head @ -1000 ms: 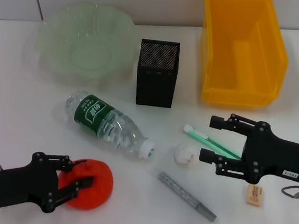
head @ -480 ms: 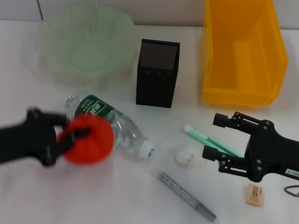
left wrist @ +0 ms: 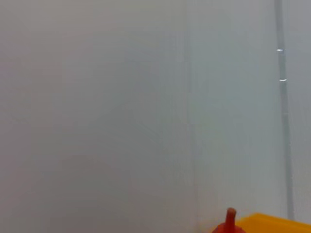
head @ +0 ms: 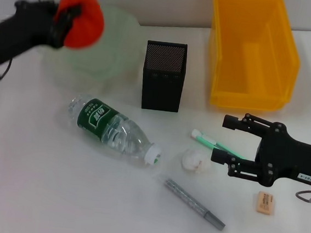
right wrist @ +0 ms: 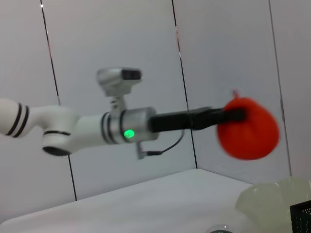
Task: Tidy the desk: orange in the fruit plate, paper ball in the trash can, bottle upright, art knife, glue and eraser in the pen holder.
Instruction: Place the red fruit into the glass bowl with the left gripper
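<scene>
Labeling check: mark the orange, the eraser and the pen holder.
orange (head: 82,20), head view, middle of its skin, held in the left hand.
eraser (head: 265,203), head view, its top face.
pen holder (head: 162,84), head view, front mesh wall.

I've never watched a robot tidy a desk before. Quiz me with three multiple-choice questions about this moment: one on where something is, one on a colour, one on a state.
1. Where is the orange?
A. lying on the table
B. held up over the fruit plate
C. inside the bin

2. What colour is the bin?
A. yellow
B. blue
C. black

3. How is the bottle?
A. upright
B. lying on its side
C. in the pen holder

Answers: 1 B, the left gripper holds it above the plate's edge. 2 A, its walls are yellow. 3 B, it lies flat on the table.
</scene>
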Controlling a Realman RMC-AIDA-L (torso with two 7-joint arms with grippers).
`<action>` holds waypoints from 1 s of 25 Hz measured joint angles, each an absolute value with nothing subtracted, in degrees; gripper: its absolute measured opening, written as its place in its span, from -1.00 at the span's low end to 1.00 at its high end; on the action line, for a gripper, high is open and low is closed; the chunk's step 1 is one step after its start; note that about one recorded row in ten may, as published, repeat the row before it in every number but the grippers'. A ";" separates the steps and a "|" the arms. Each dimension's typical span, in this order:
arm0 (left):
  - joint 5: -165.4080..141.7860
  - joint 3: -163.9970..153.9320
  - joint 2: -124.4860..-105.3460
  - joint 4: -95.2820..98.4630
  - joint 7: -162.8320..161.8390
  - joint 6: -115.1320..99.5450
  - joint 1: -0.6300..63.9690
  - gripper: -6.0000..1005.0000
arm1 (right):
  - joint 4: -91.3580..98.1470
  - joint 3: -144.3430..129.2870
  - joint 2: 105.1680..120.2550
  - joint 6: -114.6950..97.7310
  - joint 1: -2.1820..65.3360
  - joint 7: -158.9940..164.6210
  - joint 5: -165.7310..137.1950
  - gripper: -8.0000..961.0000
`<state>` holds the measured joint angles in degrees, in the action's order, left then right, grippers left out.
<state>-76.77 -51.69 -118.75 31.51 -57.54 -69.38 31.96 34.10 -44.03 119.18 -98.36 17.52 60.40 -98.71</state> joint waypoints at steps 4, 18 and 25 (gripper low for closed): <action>-76.01 -51.88 -118.73 29.50 -57.40 -61.13 37.66 -0.86 | 34.10 -44.04 119.18 -98.36 17.50 60.41 -98.69 0.61; -76.03 -52.07 -118.96 22.31 -54.87 -40.53 47.58 -0.87 | 34.10 -44.03 119.18 -98.55 17.45 60.47 -98.70 0.61; -75.84 -52.14 -118.96 22.26 -54.90 -40.81 47.08 -0.86 | 34.10 -44.05 119.18 -98.60 17.49 60.52 -98.70 0.61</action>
<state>-75.84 -52.14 -118.96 22.26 -54.90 -40.81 47.08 34.10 -44.05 119.18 -98.60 17.49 60.53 -98.70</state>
